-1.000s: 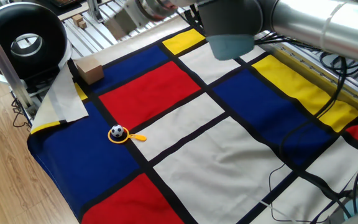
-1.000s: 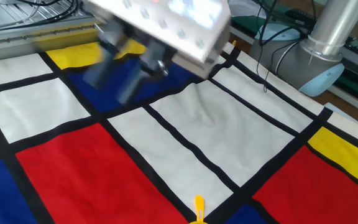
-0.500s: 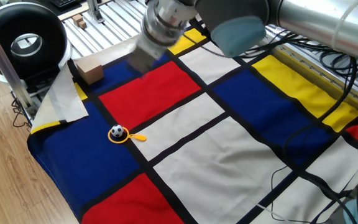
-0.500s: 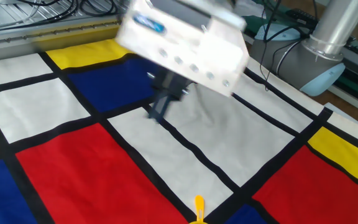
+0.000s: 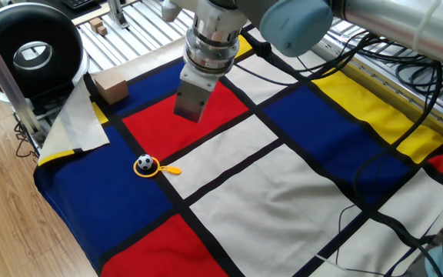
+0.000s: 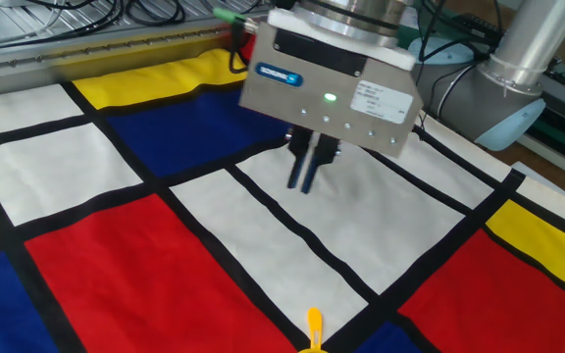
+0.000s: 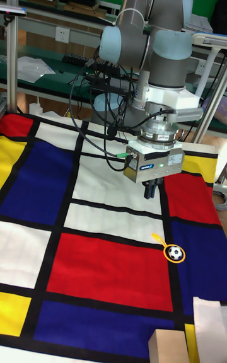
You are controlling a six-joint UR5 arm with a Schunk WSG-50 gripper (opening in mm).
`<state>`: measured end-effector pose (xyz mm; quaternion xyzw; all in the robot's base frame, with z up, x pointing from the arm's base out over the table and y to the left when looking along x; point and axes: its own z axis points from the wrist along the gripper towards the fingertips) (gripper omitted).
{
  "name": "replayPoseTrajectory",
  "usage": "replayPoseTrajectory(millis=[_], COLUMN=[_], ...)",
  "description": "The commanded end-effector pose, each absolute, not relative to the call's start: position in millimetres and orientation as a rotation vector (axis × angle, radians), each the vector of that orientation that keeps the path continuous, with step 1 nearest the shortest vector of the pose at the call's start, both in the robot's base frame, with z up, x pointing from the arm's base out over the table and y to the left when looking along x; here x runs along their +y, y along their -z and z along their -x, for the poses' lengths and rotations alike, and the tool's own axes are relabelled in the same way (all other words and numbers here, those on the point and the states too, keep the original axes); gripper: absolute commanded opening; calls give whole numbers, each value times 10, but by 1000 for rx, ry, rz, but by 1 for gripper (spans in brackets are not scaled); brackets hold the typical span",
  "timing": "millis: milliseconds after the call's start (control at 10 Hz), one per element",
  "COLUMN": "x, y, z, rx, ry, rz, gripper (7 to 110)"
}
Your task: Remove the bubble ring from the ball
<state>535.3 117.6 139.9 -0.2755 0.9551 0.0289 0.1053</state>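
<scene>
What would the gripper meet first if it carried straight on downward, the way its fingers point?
Probably the bare patterned cloth. The gripper points down with nothing beneath it; the bubble ring lies off to one side.

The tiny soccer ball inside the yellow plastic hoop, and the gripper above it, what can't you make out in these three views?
- The black-and-white soccer ball: out of frame in the other fixed view; only the yellow-orange bubble ring's handle tip shows at the bottom edge.
- Ring against ball: too small to tell whether they touch.
- Two-finger gripper: in one fixed view its own body hides the fingers; in the tall fixed view they look dark and merged.
</scene>
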Motion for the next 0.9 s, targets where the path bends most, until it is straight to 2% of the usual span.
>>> replayPoseTrajectory(millis=[0, 200, 300, 400, 800], x=[1337, 1145, 904, 789, 892], y=[-1423, -1374, -1355, -1353, -1354], z=[-5295, -5136, -5071, -4993, -5050], rx=[2818, 2906, 2943, 2962, 2925], ry=[-186, -104, 28, 85, 35], rz=[778, 789, 853, 939, 946], gripper=[7, 7, 7, 7, 7])
